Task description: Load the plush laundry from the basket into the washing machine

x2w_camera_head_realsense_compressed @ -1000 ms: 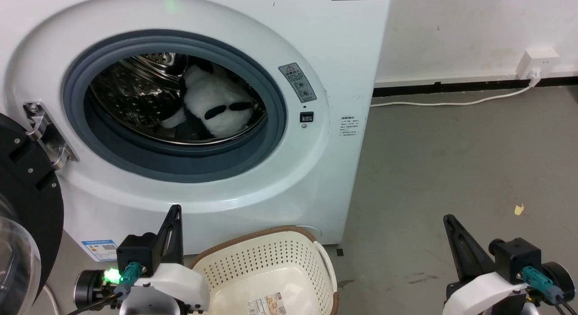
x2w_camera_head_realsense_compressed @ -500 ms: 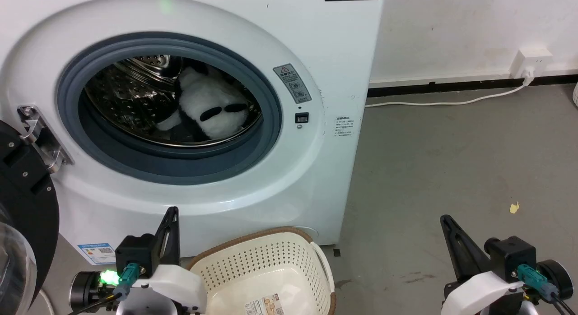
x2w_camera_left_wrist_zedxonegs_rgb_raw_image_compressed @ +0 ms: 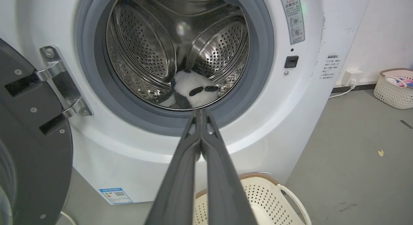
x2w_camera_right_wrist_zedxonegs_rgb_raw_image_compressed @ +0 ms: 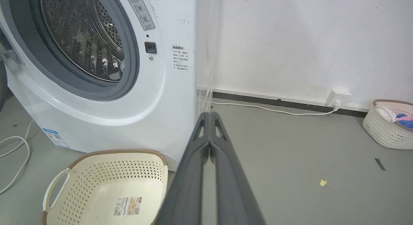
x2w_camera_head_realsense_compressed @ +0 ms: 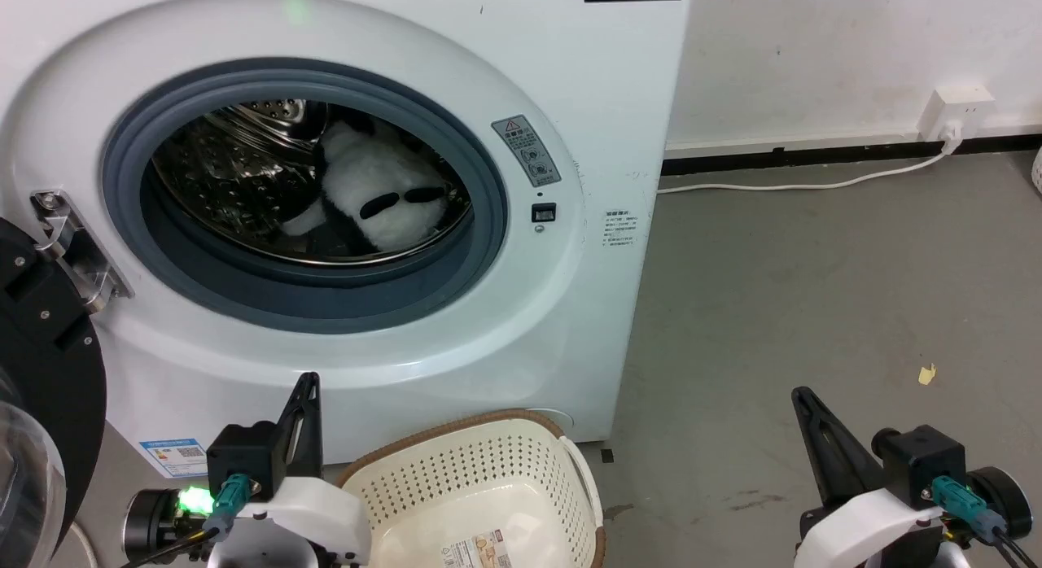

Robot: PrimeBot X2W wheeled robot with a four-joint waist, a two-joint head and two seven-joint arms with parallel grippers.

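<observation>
The plush laundry (x2w_camera_head_realsense_compressed: 378,198) lies inside the washing machine (x2w_camera_head_realsense_compressed: 586,324), and the basket (x2w_camera_head_realsense_compressed: 488,470) in front of it is empty. Left tool (x2w_camera_left_wrist_zedxonegs_rgb_raw_image_compressed: 200,114) and right tool (x2w_camera_right_wrist_zedxonegs_rgb_raw_image_compressed: 209,117) are both clenched, holding nothing. Loading looks finished.

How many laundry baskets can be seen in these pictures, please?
2. The cream basket stands empty on the floor in front of the washing machine. A second basket, holding clothes, stands farther right by the wall. Others may be out of view.
</observation>
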